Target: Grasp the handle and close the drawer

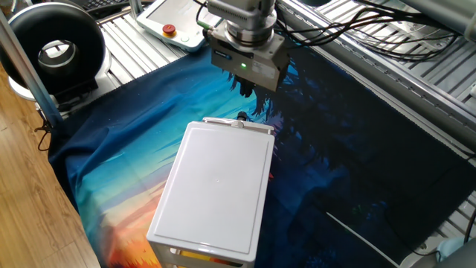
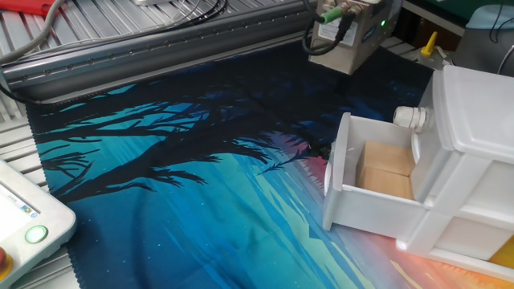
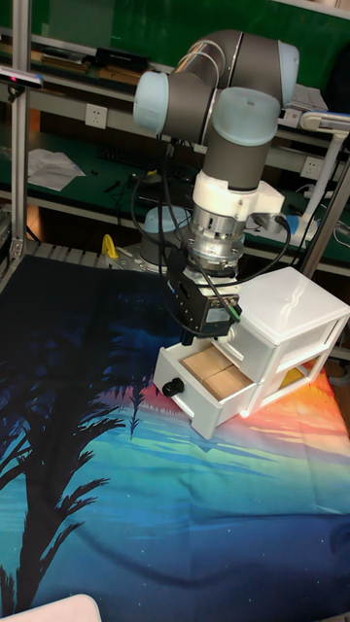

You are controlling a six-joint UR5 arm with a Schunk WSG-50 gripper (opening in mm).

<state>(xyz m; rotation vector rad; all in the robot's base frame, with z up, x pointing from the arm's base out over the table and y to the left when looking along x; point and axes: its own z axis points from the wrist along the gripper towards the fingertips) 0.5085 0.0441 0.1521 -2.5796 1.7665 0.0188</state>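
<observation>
While the drawer point(image 2: 377, 181) stands pulled open at right of frame, its handle point(image 3: 173, 387) facing outward, the end effector point(image 1: 248, 89) hovers above; whether its fingers are spread is unclear. A misaligned descent could strike the front panel point(image 2: 337, 172) instead.

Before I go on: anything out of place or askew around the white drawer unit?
Only the expected: the lower drawer of the white plastic box unit is pulled out, showing a tan block inside. A small pale knob sits above it. The gripper hovers over the drawer. Nothing is spilled or damaged.
</observation>
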